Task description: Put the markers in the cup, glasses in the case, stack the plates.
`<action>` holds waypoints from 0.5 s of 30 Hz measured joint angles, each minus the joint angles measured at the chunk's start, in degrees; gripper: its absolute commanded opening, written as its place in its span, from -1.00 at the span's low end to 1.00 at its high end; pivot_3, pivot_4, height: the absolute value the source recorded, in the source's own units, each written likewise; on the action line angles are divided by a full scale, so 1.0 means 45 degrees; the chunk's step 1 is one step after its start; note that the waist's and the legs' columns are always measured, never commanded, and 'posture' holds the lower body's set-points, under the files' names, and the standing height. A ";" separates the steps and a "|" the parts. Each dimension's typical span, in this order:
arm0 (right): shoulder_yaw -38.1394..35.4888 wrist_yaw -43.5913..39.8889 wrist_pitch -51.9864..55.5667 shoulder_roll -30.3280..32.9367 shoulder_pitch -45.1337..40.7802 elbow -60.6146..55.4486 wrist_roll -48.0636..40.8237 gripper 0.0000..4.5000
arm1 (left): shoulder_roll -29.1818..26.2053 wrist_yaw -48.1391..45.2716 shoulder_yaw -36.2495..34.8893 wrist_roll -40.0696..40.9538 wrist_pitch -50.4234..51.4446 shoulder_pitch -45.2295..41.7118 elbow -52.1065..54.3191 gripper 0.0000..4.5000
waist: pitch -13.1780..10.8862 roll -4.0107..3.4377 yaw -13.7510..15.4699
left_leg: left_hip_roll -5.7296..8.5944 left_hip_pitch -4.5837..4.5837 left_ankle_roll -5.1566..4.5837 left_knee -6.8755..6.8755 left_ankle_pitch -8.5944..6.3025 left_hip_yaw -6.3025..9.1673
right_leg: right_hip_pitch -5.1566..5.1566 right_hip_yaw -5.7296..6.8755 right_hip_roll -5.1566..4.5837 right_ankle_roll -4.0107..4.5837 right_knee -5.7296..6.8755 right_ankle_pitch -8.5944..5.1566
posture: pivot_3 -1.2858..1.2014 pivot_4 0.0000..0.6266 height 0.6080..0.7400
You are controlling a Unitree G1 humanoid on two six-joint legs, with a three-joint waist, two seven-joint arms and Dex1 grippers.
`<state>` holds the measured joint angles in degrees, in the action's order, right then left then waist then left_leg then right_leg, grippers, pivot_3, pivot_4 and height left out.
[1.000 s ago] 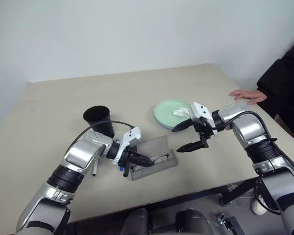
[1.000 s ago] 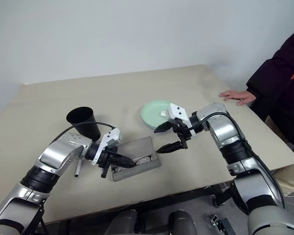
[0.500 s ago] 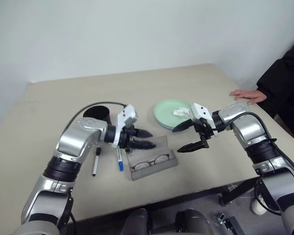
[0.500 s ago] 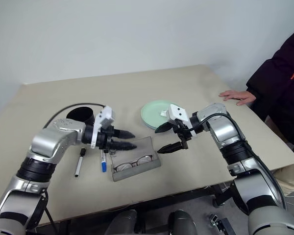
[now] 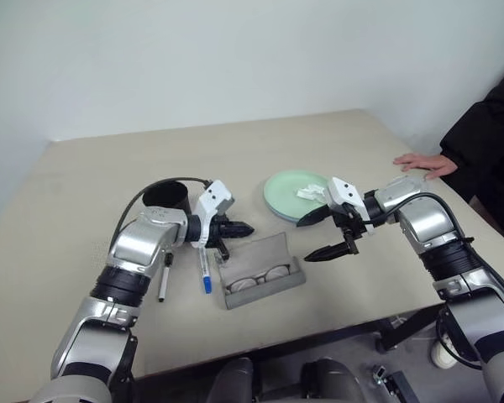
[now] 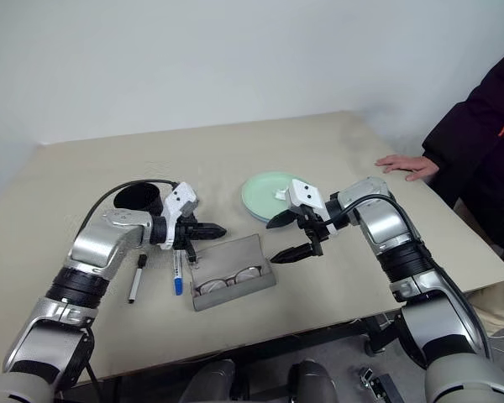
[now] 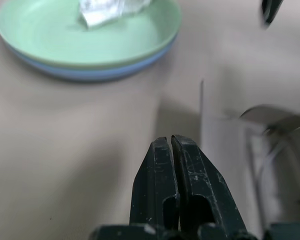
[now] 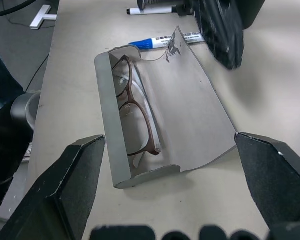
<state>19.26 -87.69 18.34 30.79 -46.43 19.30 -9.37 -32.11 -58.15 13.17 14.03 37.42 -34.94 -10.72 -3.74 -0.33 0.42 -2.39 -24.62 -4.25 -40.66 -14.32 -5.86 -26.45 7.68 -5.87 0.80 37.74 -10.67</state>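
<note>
Left wrist view: my left gripper [image 7: 171, 145] is pressed together with nothing in it, hovering over the worktop [image 5: 92, 185]. Just beyond it, at two o'clock, lies the open case [image 5: 265, 270] with the glasses [image 5: 259, 275] inside. My right gripper [image 5: 326, 234] hangs spread wide at three o'clock of the case, empty. The two markers [image 5: 203, 270] lie side by side at nine o'clock of the case, the cup [image 5: 169, 198] standing at eleven. The plates [image 5: 292, 193] sit stacked at one o'clock, a crumpled tissue [image 5: 311, 193] on top. The markers look light, stiff and smooth; I judge a pinch across mid-barrel best, since they may roll. The case lid seems thin and springy, best pushed at its free edge.
</note>
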 measured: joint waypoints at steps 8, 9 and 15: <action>0.0000 0.0000 0.0031 0.0005 0.0009 -0.0012 -0.0001 1.00 | -0.0412 -0.0865 0.0414 -0.0085 -0.0067 0.0240 0.1052 -0.99 | 0.0001 -0.0002 -0.0003 | -0.0004 0.0005 0.0002 0.0000 0.0000 0.0003 | -0.0001 0.0002 -0.0004 0.0010 0.0002 -0.0004 | 0.03 -1.00 0.40; 0.0000 0.0000 0.0031 0.0009 0.0010 -0.0012 0.0000 1.00 | -0.0474 -0.0981 0.0435 -0.0078 -0.0056 0.0311 0.1180 -0.99 | 0.0000 -0.0002 -0.0002 | -0.0005 0.0005 0.0002 0.0000 0.0000 0.0003 | -0.0001 0.0003 -0.0004 0.0010 0.0001 -0.0004 | 0.03 -1.00 0.40; -0.0001 0.0003 0.0029 0.0011 0.0011 -0.0007 0.0002 1.00 | -0.1040 -0.1702 0.0703 0.0092 0.0183 0.0811 0.2357 -0.99 | 0.0000 -0.0002 -0.0002 | -0.0005 0.0003 0.0002 0.0000 -0.0001 0.0003 | -0.0002 0.0001 -0.0004 0.0011 -0.0001 -0.0004 | 0.03 -1.00 0.40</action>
<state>19.25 -87.68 18.47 30.84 -46.38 19.27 -9.36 -36.79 -65.81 16.34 14.45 38.24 -31.29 -0.11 -3.73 -0.34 0.41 -2.41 -24.61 -4.24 -40.66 -14.33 -5.85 -26.46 7.68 -5.89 0.85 37.73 -10.69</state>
